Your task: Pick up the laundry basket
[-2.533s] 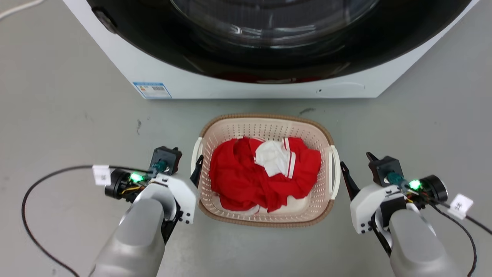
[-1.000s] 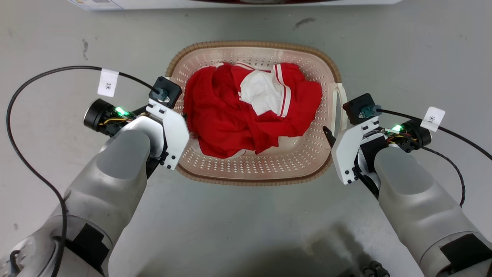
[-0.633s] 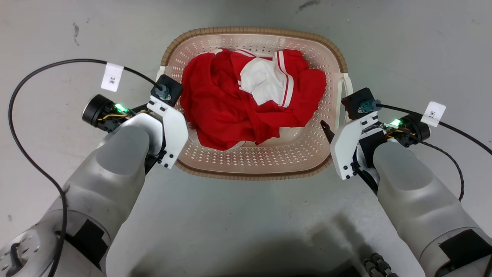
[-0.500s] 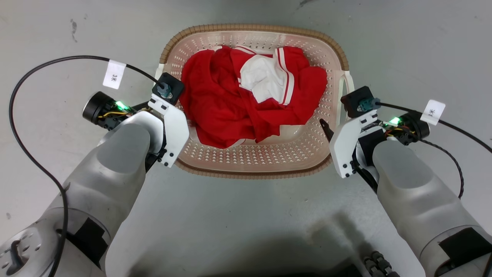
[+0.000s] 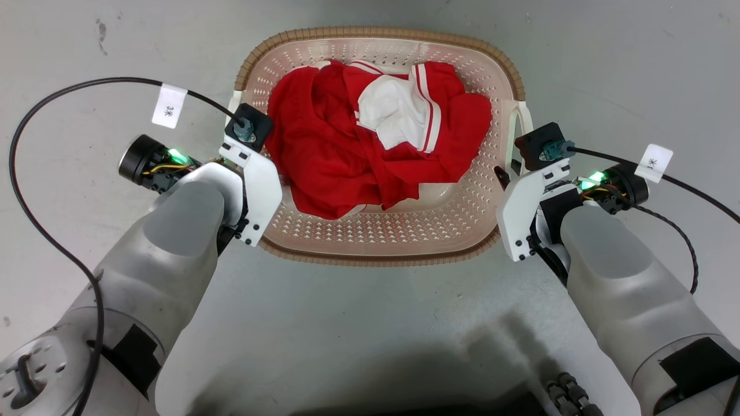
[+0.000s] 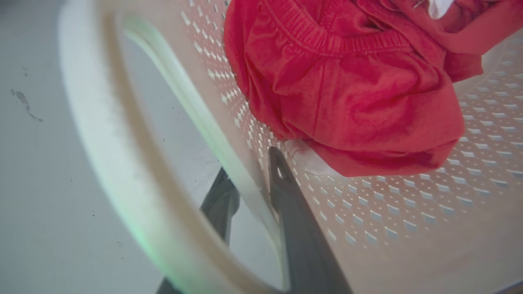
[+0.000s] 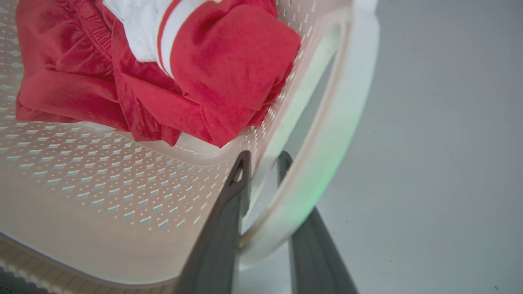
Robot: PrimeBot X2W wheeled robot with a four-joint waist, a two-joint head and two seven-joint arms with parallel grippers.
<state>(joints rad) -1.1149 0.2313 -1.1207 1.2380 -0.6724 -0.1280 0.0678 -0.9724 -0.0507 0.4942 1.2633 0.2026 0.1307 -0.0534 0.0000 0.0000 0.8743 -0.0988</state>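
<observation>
Left gripper (image 6: 251, 175) and right gripper (image 7: 263, 163) both clamp the basket (image 5: 376, 258).
Head view: you see the whole basket, red clothes (image 5: 335, 167) inside. Left wrist view, then right, show you the fingers: one inside the wall, one outside by the handle (image 7: 351, 102).

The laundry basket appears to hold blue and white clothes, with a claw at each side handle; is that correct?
Not quite: the head view shows red and white clothes in the laundry basket. The left claw and right claw are indeed at its side handles.
</observation>
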